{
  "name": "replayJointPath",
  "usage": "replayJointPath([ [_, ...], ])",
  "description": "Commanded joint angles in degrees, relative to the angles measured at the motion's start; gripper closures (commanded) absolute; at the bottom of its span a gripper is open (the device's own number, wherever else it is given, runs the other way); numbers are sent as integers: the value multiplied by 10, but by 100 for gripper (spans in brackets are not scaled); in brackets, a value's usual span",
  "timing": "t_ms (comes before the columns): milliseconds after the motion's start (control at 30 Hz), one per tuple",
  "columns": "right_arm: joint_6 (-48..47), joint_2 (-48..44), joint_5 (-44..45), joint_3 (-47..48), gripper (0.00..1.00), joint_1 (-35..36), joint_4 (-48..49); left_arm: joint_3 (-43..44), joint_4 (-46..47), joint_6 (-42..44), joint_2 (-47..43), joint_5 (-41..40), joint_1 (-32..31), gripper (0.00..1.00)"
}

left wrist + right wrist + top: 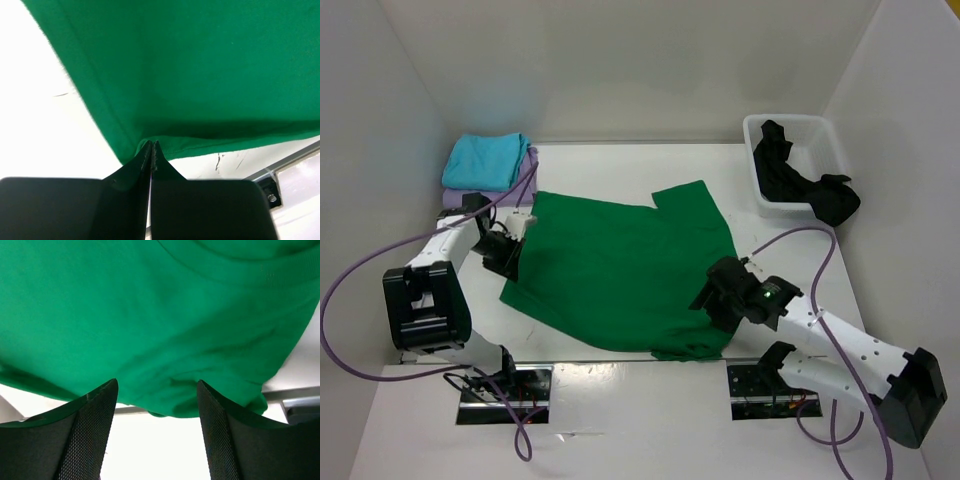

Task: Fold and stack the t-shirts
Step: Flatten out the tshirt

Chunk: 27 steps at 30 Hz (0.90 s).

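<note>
A green t-shirt (620, 270) is seen spread out flat in the middle of the white table (650, 158), with one sleeve pointing to the far side and its near hem wrinkled close to the table's front edge. The left gripper (510, 245) is placed at the left edge of this shirt. In the left wrist view its fingers (135, 167) are pressed together with no gap between them, and the hem of the green t-shirt (200, 75) is pinched at their tips, where the cloth is drawn into a small pucker with a shadow under it. The right gripper (705, 295) is found at the near right corner of the shirt. In the right wrist view its two fingers (97, 415) are spread well apart and nothing is held between them. The rumpled edge of the green t-shirt (150, 315) lies just past the fingertips. At the far left corner of the table a folded turquoise t-shirt (488, 160) is stacked on a folded lavender t-shirt (458, 198), just beside the green one. At the far right a black t-shirt (805, 185) is lying in a white plastic bin (820, 130), and part of it is hanging over the near right rim.
</note>
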Motion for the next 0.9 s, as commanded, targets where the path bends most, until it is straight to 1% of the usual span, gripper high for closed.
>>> replayJointPath([
  [0,61,20,24,-14,30,25,-17,0,-9,17,-33,-8,3,100],
  [67,54,52,30,-14,30,25,9,-7,-1,17,-33,-8,3,100],
  [133,17,135,37,11,32,12,48,-7,-1,22,-21,-8,3,100],
  [167,-22,171,37,24,32,-2,59,-7,-1,22,-20,-8,3,100],
  [200,-45,253,37,57,35,-9,71,-7,-1,22,-20,-8,3,100],
  [267,-92,341,37,98,47,-30,92,-7,-1,22,-13,-3,3,100],
  [300,-135,384,37,145,54,-30,92,2,-1,22,-6,-3,3,100],
  [333,-153,461,37,167,61,-37,92,2,-1,22,1,-3,3,100],
  [367,-170,494,37,189,72,-37,92,12,-1,16,1,-3,3,100],
  [400,-203,523,37,224,74,-47,92,20,-1,16,7,4,3,100],
  [433,-218,571,31,239,76,-53,100,21,-1,16,15,4,3,100],
  [467,-232,591,31,254,76,-60,107,30,-1,10,20,11,3,100],
  [500,-246,609,22,293,76,-79,107,41,-1,10,31,11,3,100],
  [533,-274,625,22,316,76,-88,107,47,-1,2,37,17,3,100],
  [567,-288,656,30,375,76,-97,97,53,6,2,45,18,3,100],
  [600,-301,673,53,412,74,-115,89,60,6,-6,59,23,3,100],
  [633,-328,709,69,450,74,-121,80,80,15,-14,66,31,3,100],
  [667,-342,728,85,492,72,-127,53,93,22,-20,74,38,3,100],
  [700,-357,745,99,584,67,-127,40,106,23,-27,93,43,3,100],
  [733,-380,761,133,630,64,-135,24,121,29,-43,101,58,3,100],
  [767,-393,785,148,714,61,-135,0,153,30,-50,109,68,3,100],
  [800,-406,792,158,749,51,-141,-9,165,30,-57,120,76,3,100],
  [867,-431,797,164,820,40,-141,-31,185,36,-70,127,90,3,100],
])
